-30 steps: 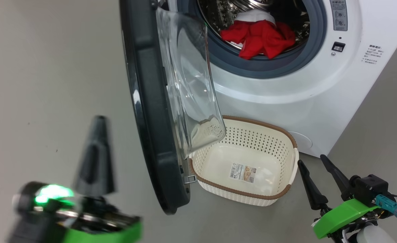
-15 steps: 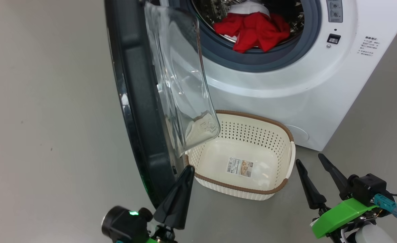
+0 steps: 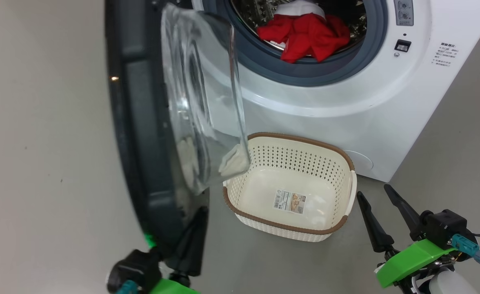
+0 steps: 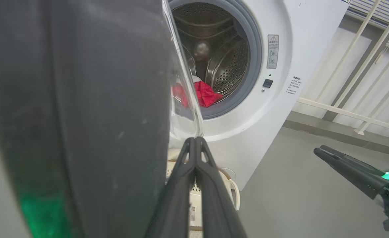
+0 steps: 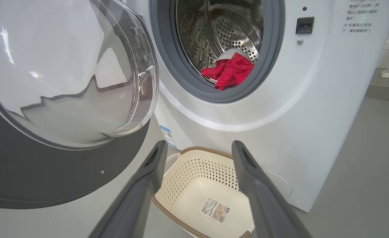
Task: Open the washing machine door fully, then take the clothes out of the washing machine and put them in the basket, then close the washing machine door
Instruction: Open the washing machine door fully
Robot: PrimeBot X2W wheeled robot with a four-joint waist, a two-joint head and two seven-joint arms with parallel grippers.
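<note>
The big white front-loading washing machine (image 3: 346, 102) stood with its round, black-rimmed glass door (image 3: 142, 122) swung out. The cream perforated plastic basket (image 3: 289, 141) sat on the floor before it. The red fabric clothes (image 3: 305, 34) lay in the drum. My left gripper (image 4: 194, 140), pinched together and holding nothing, was at the door's inner edge. My right gripper (image 3: 372, 190) hung spread beside the basket.

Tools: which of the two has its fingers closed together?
The left tool, beside the washing machine door; its fingers touch at the tips, while the right tool stands wide open.
</note>
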